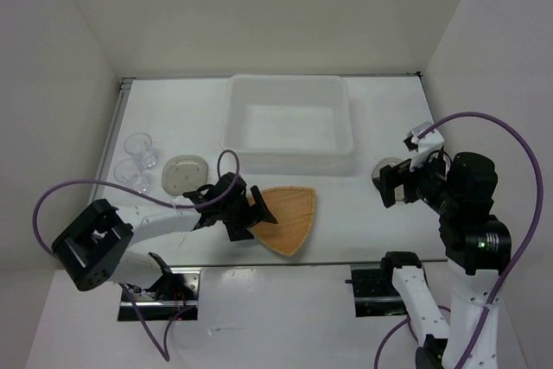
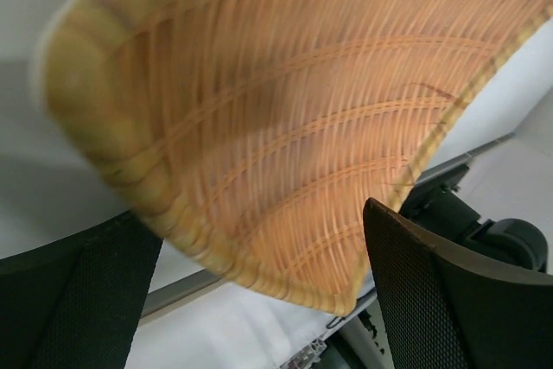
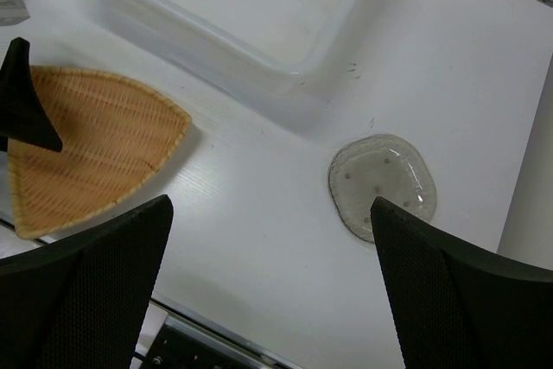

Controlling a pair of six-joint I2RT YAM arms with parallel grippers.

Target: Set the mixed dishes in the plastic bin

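While outside bin (image 1: 289,158), tray (image 1: 289,218) (orange) right-pointing

I'm getting bright, even overhead light in the top view. The white table (image 1: 346,222) and the walls are washing out to nearly one tone, and the arms are throwing only faint, soft shadows. On the left wrist feed the orange woven tray (image 2: 285,127) is filling the picture and blurring, worst along its left edge. The right wrist feed is coming through sharp: the plastic bin (image 3: 333,36) is casting a pale shadow beside its wall, while the black fingers (image 3: 78,291) are showing soft.
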